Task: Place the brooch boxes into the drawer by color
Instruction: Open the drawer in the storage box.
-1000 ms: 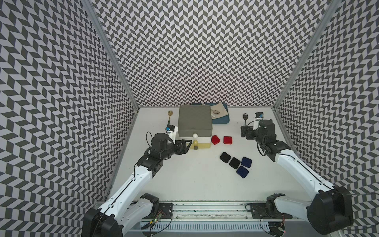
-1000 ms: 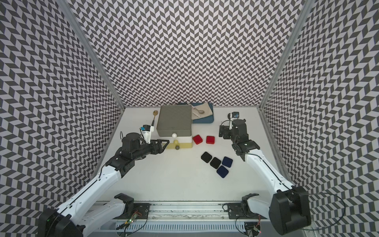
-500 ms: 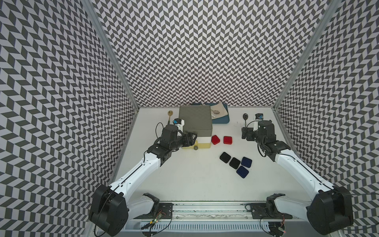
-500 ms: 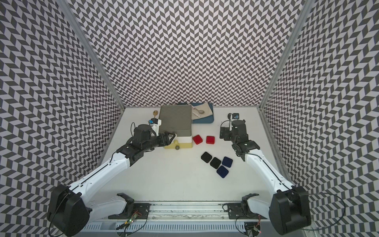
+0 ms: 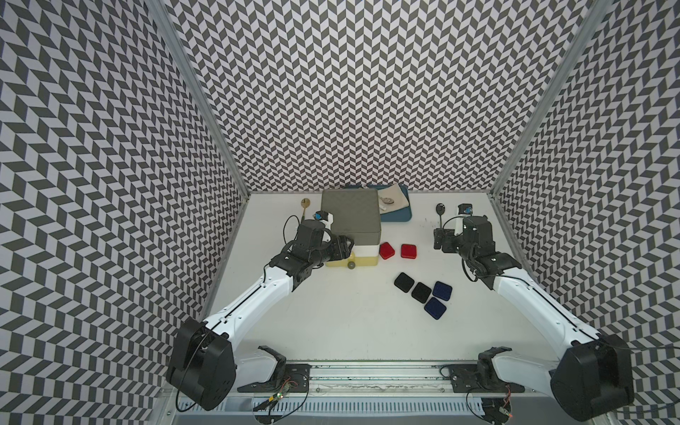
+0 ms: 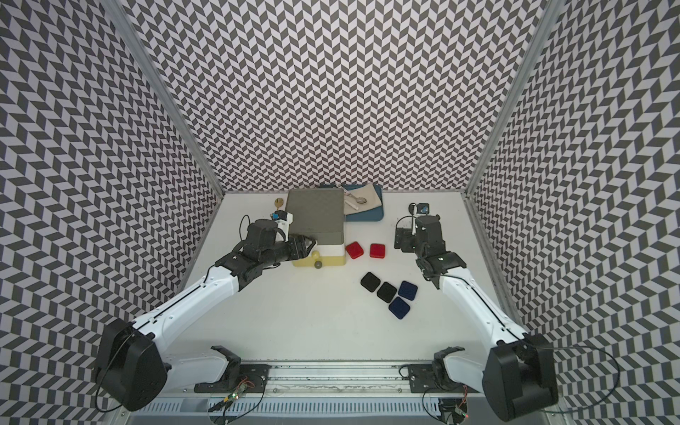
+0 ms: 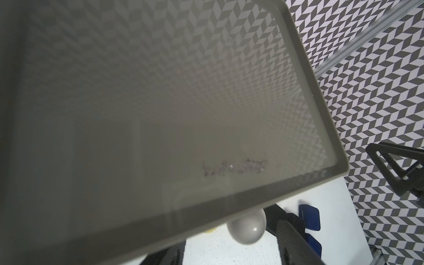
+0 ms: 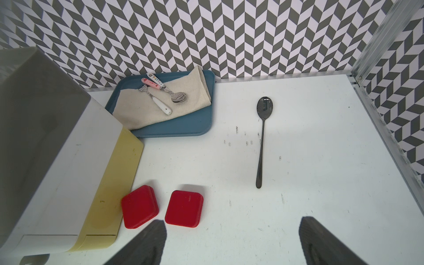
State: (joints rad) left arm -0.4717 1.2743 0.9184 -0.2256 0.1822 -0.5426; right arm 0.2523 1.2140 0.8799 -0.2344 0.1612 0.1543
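The near half of the tabletop lies open, whereas the drawer and the blue tray just behind it fill the back middle, two red brooch boxes sit just beside the drawer, four dark brooch boxes cluster mid-right, and a black spoon lies beyond.

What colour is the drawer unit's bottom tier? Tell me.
The bottom tier is pale yellow, clearest in the right wrist view.
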